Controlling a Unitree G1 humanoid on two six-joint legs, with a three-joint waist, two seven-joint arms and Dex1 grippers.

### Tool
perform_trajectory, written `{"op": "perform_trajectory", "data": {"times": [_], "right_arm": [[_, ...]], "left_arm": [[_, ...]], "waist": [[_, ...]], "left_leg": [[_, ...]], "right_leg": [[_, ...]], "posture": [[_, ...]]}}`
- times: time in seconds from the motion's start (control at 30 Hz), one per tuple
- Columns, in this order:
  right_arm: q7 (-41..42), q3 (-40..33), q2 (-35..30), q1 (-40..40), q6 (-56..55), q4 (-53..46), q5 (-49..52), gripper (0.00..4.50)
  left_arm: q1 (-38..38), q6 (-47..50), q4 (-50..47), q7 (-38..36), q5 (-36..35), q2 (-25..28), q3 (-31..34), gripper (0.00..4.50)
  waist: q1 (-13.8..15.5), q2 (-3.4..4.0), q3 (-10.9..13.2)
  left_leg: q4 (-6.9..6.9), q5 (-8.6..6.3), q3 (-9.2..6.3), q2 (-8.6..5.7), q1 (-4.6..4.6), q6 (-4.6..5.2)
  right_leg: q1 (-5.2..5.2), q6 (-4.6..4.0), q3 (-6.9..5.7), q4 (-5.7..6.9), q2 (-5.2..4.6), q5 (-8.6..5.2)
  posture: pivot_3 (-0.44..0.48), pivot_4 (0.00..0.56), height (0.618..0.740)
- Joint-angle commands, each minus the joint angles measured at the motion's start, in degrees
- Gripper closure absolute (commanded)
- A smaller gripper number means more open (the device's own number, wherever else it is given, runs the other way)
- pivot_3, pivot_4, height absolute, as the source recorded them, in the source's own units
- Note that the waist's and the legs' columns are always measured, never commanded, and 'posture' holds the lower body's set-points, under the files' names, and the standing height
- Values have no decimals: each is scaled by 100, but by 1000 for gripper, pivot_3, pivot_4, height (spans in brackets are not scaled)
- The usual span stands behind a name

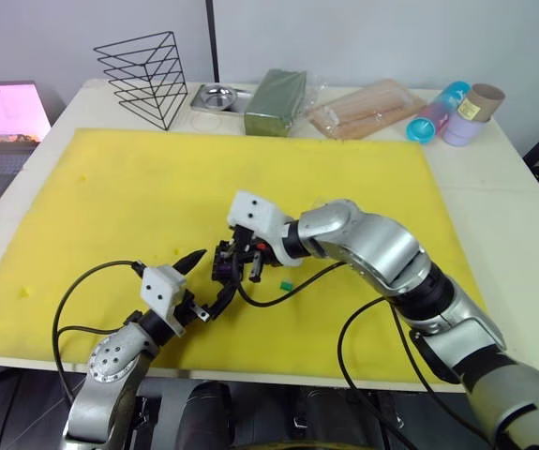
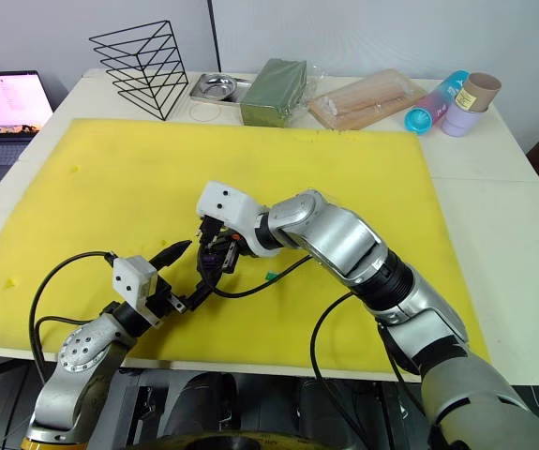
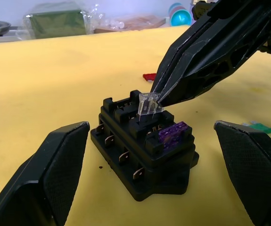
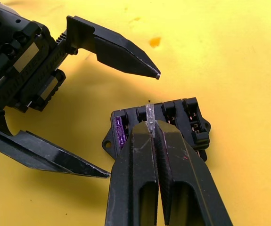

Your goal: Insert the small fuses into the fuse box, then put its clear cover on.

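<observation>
I see a pale surface [image 1: 522,234] under a yellow foam mat [image 1: 110,206], a plain grey wall [image 1: 363,37] behind, and 1 lit laptop [image 2: 2,103] at left.

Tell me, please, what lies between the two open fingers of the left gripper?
The fuse box sits on the yellow foam between the left gripper fingers, untouched by them, as the left wrist view shows. The right gripper holds the clear fuse at its top.

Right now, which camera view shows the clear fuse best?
The left wrist view: the clear fuse stands at a slot of the fuse box, pinched by the right gripper. The right wrist view shows only its thin edge between the fingertips. In the head views the gripper hides it.
</observation>
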Motion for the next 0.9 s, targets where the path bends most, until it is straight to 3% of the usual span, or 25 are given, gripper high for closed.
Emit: {"op": "perform_trajectory", "data": {"times": [0.03, 0.9], "right_arm": [[40, 15, -31, -37, -90, -144, -43, 4500], [114, 91, -18, -55, -314, 123, -243, 4500]], "left_arm": [[15, -13, -218, 43, -8, -7, -34, 19], [117, -19, -289, 148, -1, -8, -41, 19]], "waist": [[0, 0, 0], [0, 0, 0]], "left_leg": [[0, 0, 0, 0, 0, 0], [0, 0, 0, 0, 0, 0]], "right_leg": [[0, 0, 0, 0, 0, 0], [0, 0, 0, 0, 0, 0]], "posture": [[0, 150, 740], [0, 150, 740]]}}
